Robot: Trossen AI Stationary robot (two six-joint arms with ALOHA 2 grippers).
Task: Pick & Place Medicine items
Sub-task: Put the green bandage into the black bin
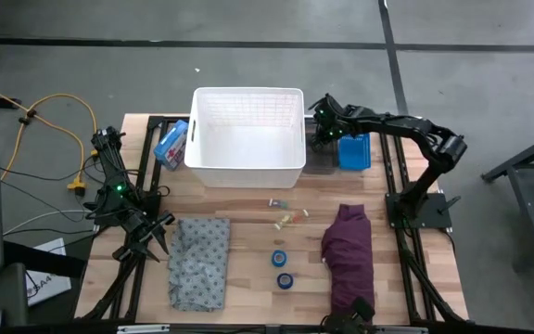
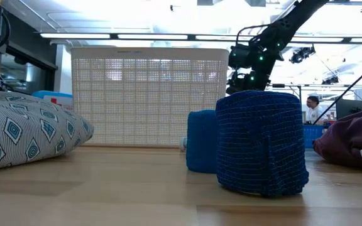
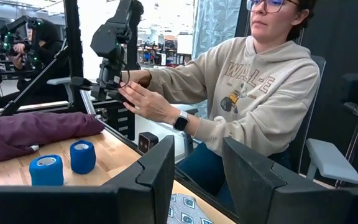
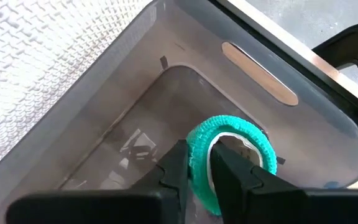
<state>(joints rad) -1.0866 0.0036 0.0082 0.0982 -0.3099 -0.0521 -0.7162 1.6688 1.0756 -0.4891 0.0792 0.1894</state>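
Lighting: bright overhead ceiling strips (image 2: 168,36), washing the low view's upper half to white glare. Table (image 1: 248,232) evenly lit from above; shadows soft and short. Focus: near blue roll (image 2: 261,143) slightly soft; room behind hazy. Right wrist view: translucent bin (image 4: 185,93) milky, with faint reflections.

The white basket (image 1: 248,137) blocks the far middle of the table (image 1: 248,241). At its 3 o'clock a clear bin (image 4: 166,87) is occupied by the right gripper (image 4: 199,168), its fingers pinching a green roll (image 4: 229,146) inside. At the basket's 6 o'clock lies bare wood, then small items (image 1: 286,215) and two blue rolls (image 1: 282,269). The grey cloth (image 1: 199,260) at 7 o'clock and purple cloth (image 1: 348,250) at 5 o'clock flank a passable lane.
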